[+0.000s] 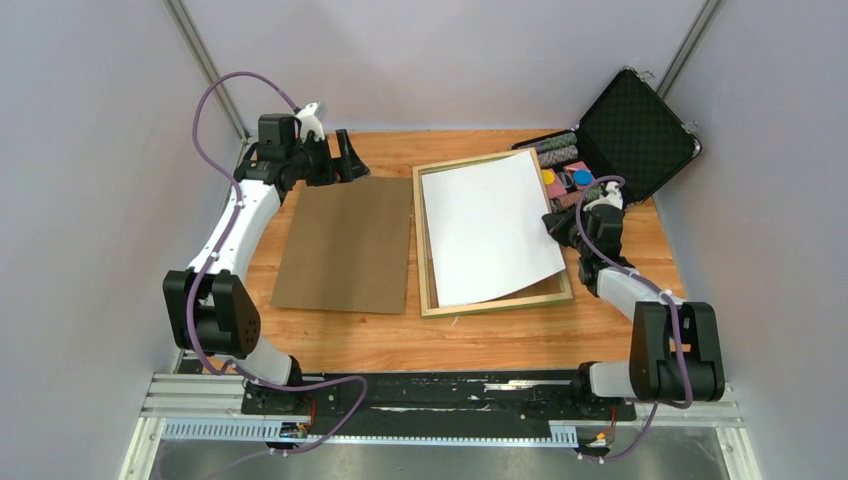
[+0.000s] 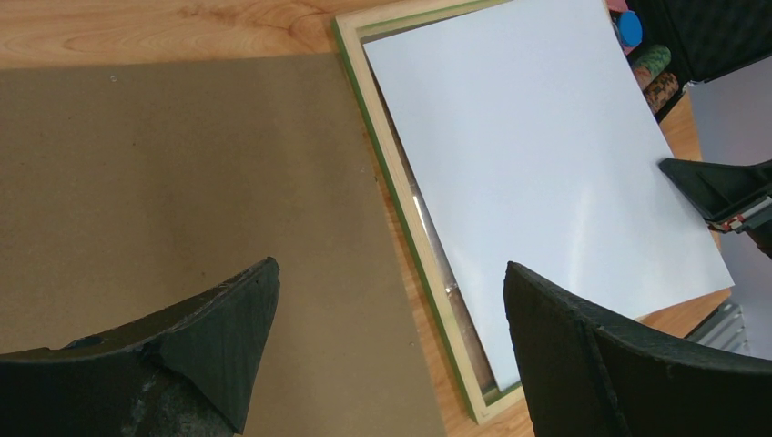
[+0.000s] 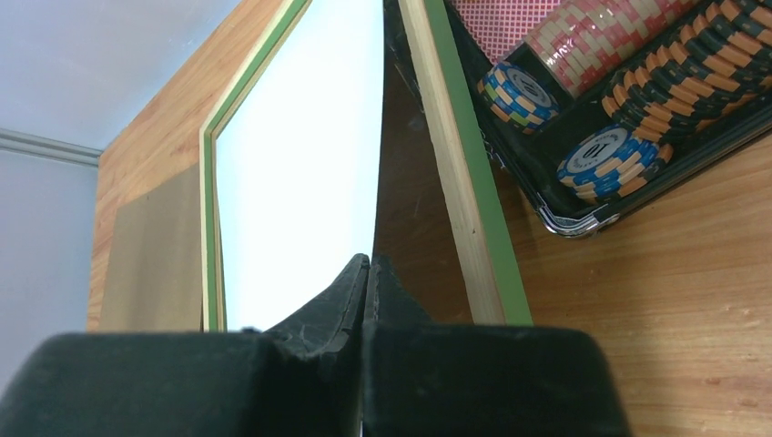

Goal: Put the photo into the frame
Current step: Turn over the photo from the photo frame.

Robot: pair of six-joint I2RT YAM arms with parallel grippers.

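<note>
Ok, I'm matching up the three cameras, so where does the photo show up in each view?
Top external: photo, white side up, right of centre, askew on the frame.
Left wrist: photo fills the upper right.
Right wrist: photo is the bright white wedge left of centre, pinched in the right tool.
Shared landmark: the frame's green-edged rail beside it.

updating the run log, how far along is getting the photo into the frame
Done: the frame lies back up, and the photo is over it, white side up. In hand: the right gripper pinches the photo's right edge; the sheet sits skewed, its near right corner over the rail. Left: square it and lower it inside the rails. The left gripper is open, holding nothing.
</note>
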